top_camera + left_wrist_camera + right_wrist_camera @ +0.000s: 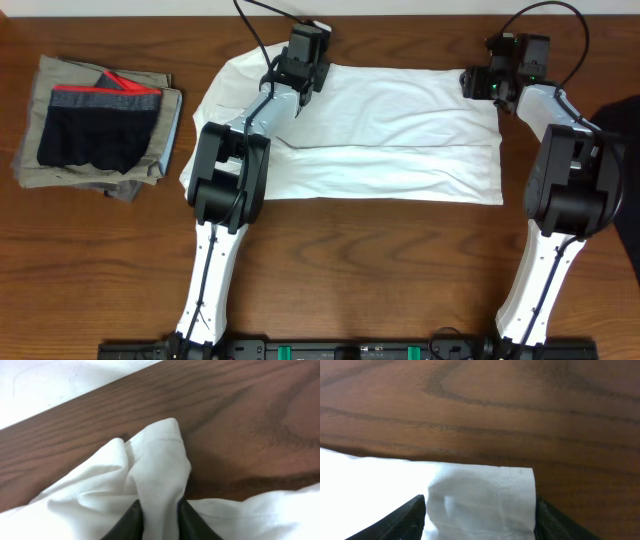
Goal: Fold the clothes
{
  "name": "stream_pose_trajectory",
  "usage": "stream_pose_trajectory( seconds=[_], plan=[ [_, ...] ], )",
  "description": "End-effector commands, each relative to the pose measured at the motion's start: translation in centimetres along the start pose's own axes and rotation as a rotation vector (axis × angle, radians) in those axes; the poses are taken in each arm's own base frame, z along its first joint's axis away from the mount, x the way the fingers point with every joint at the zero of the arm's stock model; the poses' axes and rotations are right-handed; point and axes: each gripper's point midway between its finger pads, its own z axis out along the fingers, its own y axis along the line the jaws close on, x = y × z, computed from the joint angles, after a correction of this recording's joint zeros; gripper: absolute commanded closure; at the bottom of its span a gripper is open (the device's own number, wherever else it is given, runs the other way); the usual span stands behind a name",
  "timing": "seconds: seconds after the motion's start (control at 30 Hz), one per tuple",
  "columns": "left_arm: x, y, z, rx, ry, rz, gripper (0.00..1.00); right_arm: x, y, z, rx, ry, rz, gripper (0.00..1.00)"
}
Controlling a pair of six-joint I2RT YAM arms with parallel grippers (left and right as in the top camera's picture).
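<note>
White peak of the T-shirt (155, 470) is pinched in the left gripper (159, 522), fingers pressed together on it at the garment's far edge. Right gripper (480, 515) is spread, one finger either side of the far hem corner, no clamp visible. T-shirt lies flat on the table (400, 270), long axis left–right, one arm at each end. Near edge lies toward the arm bases, so the likely fold runs that way.

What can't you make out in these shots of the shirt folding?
Left wrist: fingers of the left gripper, cut off by the bottom edge; the bunched white T-shirt hides the pinch.
Right wrist: fingers of the right gripper, cut off likewise; contact with the T-shirt unclear.
Overhead: black garment, cut by the right edge.
Overhead: khaki pile, under the black shorts.
</note>
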Motion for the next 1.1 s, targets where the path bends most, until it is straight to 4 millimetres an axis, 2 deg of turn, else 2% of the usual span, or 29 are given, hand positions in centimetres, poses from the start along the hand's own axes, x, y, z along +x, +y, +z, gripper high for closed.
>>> stream_pose_trajectory(
  seconds=[0.0, 0.2, 0.37, 0.47, 0.57, 0.7, 0.9, 1.07],
  plan=[
    [-2.7, 0.7, -1.6, -0.019, -0.052, -0.005, 0.85, 2.4, -0.1, 0.8, -0.009, 0.067, 0.033, 0.36],
    [-4.5, 1.3, -3.8, -0.024, -0.063, -0.008, 0.91, 2.4, 0.0, 0.4, -0.008, 0.075, 0.055, 0.42],
    [-6.2, 3.7, -6.5, -0.118, -0.064, -0.051, 0.91, 2.2, 0.1, -0.2, -0.007, 0.080, 0.072, 0.50],
    [-6.3, 3.9, -7.8, -0.117, -0.038, -0.054, 0.90, 2.0, 0.4, -0.8, -0.008, 0.086, 0.076, 0.54],
    [-5.8, 4.0, -8.8, -0.112, 0.004, -0.077, 0.90, 1.5, 0.6, -1.6, -0.007, 0.083, 0.101, 0.55],
    [-4.1, 3.9, -9.3, -0.107, 0.081, -0.100, 0.87, 1.1, 0.8, -2.8, -0.005, 0.090, 0.118, 0.58],
    [-1.5, 3.6, -9.7, -0.103, 0.187, -0.116, 0.71, 0.5, 1.3, -4.6, -0.005, 0.100, 0.127, 0.76],
    [0.1, 3.5, -10.0, -0.100, 0.253, -0.104, 0.69, 0.1, 1.4, -5.8, 0.008, 0.103, 0.156, 0.90]
  ],
)
